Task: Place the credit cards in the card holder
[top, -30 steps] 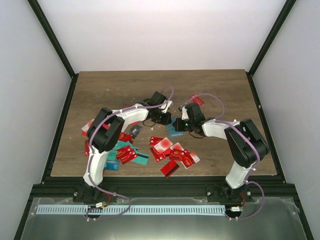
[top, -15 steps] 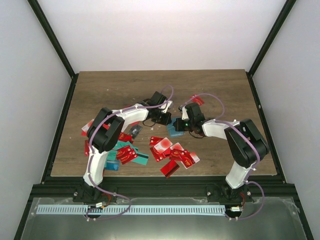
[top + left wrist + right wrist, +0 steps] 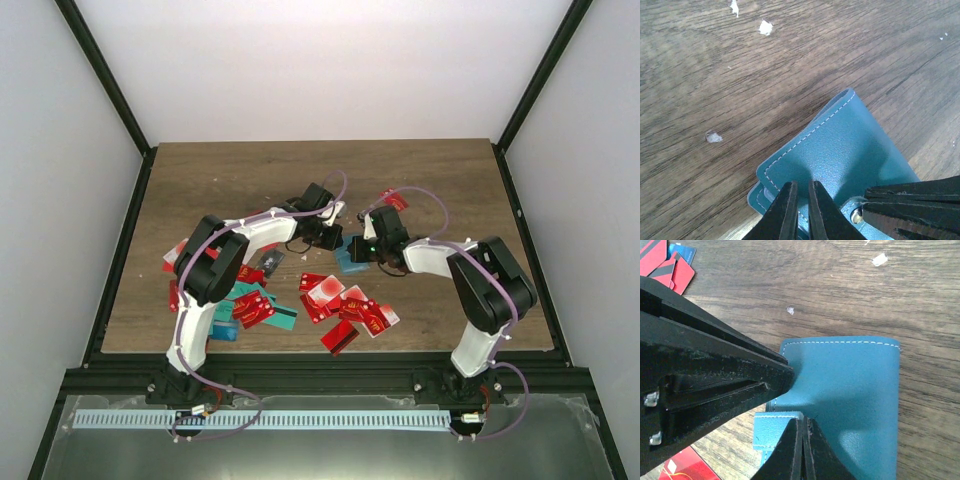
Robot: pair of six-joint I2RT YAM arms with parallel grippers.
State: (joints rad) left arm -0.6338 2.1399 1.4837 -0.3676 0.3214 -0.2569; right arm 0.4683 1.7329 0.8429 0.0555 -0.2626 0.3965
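Teal card holder lies flat mid-tabletop, long axis along the closed right gripper. The left gripper, nearly closed, pinches its edge. Toward the near edge credit cards crowd; far side open.

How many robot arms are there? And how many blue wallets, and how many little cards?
Robot arms: 2, the left arm and the right arm
Card holder: 1
Credit cards: well over 10, mostly red, but they overlap too much for an exact count
Total: 3 things counted for sure, plus the heap of cards
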